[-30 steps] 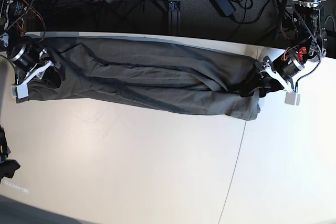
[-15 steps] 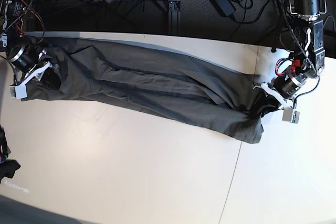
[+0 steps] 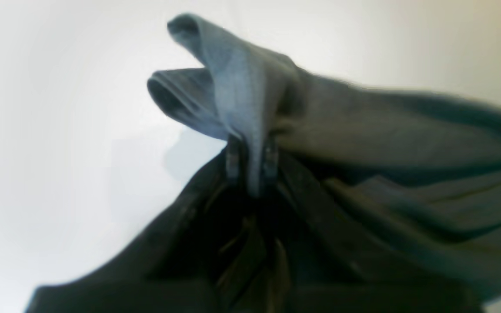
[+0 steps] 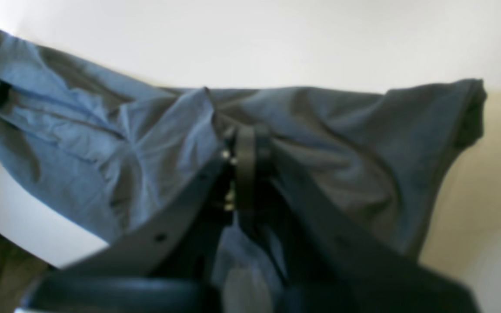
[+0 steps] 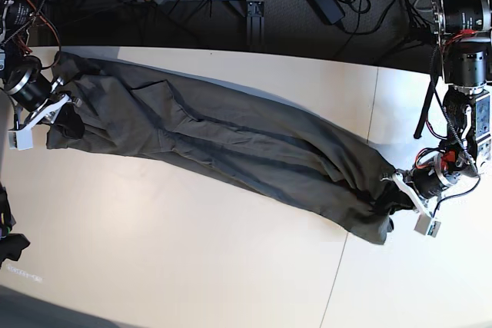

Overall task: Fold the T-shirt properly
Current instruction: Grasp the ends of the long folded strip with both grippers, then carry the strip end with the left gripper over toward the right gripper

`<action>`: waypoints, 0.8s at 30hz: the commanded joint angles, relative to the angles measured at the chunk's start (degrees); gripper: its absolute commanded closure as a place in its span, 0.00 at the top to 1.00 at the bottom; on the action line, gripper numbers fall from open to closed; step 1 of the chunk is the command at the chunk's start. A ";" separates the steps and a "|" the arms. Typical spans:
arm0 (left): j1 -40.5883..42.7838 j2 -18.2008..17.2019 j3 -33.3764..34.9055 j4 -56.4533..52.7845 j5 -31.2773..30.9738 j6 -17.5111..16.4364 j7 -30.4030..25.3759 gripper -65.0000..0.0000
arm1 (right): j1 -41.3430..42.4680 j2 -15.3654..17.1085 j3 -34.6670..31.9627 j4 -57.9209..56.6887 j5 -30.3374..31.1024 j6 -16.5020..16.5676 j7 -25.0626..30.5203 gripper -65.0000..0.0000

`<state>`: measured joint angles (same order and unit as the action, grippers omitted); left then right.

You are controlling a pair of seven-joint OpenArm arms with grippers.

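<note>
T-shirt point(image 5: 223, 140) fabric lies on the pale bench point(image 5: 177, 266) as one long, narrow band, and we read its long axis as a diagonal in the base view, running from the far left corner down to the near right. We see lengthwise folds and creases along the band. At the far-left end the right gripper point(image 5: 55, 109) is shut above the cloth; the right wrist view shows its jaws together with fabric lying loose beneath them point(image 4: 246, 165). At the lower-right end the left gripper point(image 5: 393, 193) pinches the other end, and in the left wrist view a fold of cloth rises from between its closed jaws point(image 3: 250, 161). That end rests close to the seam in the bench surface. Cables point(image 5: 338, 5) run along the dark strip behind the bench.
</note>
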<state>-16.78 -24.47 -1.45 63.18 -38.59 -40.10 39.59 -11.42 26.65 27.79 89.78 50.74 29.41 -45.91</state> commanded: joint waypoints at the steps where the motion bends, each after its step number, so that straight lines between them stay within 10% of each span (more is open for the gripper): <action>1: -0.74 -0.48 -0.26 3.17 -3.19 0.10 0.48 0.00 | 0.57 1.25 0.66 1.01 0.92 4.70 1.09 0.00; 10: 9.57 7.58 2.99 28.63 -6.27 0.10 9.94 0.00 | 0.44 1.25 0.66 0.98 0.92 4.70 1.11 0.00; 24: 9.97 25.16 29.79 30.60 13.46 11.65 10.05 0.00 | 0.42 1.27 0.66 0.98 0.92 4.70 0.66 0.00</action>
<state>-5.58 0.30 28.40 92.97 -24.23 -29.08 51.05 -11.55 26.68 27.79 89.78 50.63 29.43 -46.17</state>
